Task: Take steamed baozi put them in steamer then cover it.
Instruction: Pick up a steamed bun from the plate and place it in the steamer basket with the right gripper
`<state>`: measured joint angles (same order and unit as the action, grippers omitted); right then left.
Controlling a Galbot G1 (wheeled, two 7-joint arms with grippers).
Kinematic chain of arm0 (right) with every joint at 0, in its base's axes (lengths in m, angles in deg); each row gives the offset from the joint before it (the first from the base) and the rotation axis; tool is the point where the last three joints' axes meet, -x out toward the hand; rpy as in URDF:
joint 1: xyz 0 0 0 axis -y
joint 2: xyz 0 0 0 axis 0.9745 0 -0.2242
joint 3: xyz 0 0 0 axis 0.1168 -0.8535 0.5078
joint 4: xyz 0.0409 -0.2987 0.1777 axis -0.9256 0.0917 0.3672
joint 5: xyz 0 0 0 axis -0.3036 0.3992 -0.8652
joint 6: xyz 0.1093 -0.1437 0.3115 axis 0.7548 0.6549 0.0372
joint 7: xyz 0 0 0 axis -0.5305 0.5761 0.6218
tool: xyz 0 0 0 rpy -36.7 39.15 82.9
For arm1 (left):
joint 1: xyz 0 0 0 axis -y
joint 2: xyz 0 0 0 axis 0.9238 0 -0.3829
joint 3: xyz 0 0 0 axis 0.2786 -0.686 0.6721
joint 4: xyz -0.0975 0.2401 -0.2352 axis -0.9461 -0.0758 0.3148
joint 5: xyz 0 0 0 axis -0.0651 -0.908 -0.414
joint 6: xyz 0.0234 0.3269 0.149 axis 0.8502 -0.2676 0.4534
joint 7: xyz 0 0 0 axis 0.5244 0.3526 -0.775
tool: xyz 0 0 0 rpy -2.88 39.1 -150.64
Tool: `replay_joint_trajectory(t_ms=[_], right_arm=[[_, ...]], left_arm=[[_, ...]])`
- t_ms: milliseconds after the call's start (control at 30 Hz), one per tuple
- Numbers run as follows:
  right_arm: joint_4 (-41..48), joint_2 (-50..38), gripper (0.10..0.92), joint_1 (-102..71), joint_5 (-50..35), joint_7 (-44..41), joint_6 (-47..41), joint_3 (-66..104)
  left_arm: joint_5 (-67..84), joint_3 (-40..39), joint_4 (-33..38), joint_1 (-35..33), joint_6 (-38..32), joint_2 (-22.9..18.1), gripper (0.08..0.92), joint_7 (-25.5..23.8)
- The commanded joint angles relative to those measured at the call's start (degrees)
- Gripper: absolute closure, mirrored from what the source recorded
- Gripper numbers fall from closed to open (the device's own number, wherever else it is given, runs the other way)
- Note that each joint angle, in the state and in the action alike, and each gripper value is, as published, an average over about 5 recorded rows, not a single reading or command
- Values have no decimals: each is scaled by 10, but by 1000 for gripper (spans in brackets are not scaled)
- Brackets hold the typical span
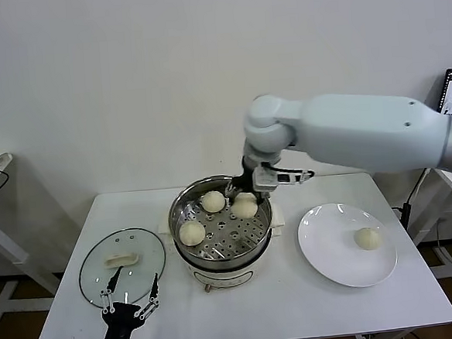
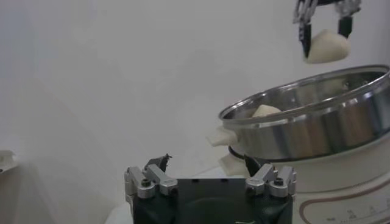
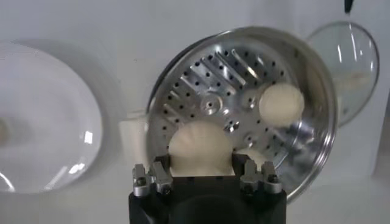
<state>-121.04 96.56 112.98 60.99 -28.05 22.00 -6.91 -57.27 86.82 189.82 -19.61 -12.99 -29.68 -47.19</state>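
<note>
Baozi number three (image 1: pixel 245 205) sits pinched between your right gripper's (image 1: pixel 241 192) widely parted jaws, hanging just above the perforated tray of the steamer (image 1: pixel 186 242). Below the jaws, two buns already rest on that tray: one toward the far side (image 1: pixel 213 201), one toward the near left (image 1: pixel 192 232). A fourth bun (image 1: pixel 366 238) waits on the flat white plate (image 1: pixel 325 259), well off to the right of the jaws. So you are roughly halfway: release this one, fetch the last, then fit the cover (image 1: pixel 96 260), which lies flat on the table just ahead of your left gripper (image 1: pixel 129 298), whose jaws stand wide open and empty. The buns are smooth, domed, soft-looking dough; squeeze lightly. The steamer is shiny steel with a holed tray; the cover is clear glass with a metal rim and a cream oblong handle.
</note>
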Motion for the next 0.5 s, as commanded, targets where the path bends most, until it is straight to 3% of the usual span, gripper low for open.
replay_joint_trajectory(t_ms=[33, 500], right_arm=[[16, 65, 364, -62, 66, 9, 39, 2], [23, 76, 360, -88, 77, 14, 55, 4]], left_arm=[[0, 1, -5, 1, -2, -1, 177, 1], [0, 0, -13, 7, 0, -1, 177, 2]])
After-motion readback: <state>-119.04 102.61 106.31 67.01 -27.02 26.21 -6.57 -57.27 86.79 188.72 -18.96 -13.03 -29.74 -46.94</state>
